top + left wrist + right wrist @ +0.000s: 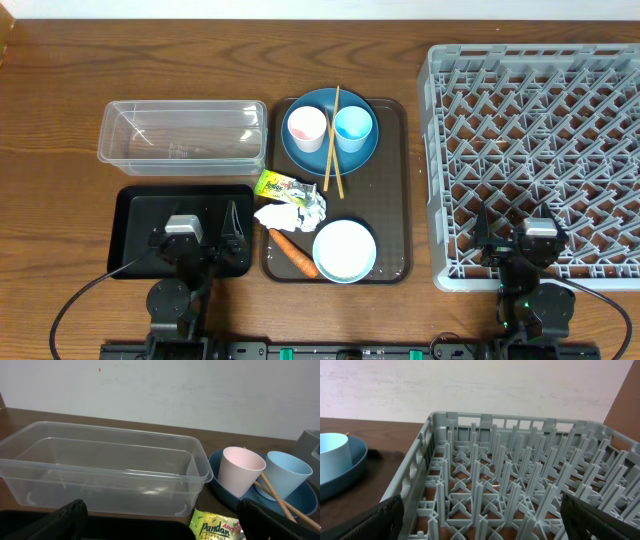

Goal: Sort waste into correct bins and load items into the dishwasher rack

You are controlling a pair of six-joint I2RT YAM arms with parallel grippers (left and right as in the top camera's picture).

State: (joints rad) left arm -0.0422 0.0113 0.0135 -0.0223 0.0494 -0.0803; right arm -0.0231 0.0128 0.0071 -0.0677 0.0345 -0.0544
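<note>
On the brown serving tray (395,200) a blue plate (330,158) carries a pink cup (305,128), a light-blue cup (353,128) and chopsticks (333,140). Below them lie a yellow-green wrapper (282,186), a crumpled napkin (295,212), a carrot (293,253) and a white bowl (344,250). My left gripper (195,215) (162,520) hangs open and empty over the black tray (135,205), facing the clear tub (100,465). Over the near edge of the grey rack (540,110) (510,460), my right gripper (537,218) (487,515) is open and empty.
The clear tub (183,137) sits behind the black tray, left of the serving tray. The rack fills the right side of the table. Bare wood shows at the far left and between the serving tray and the rack.
</note>
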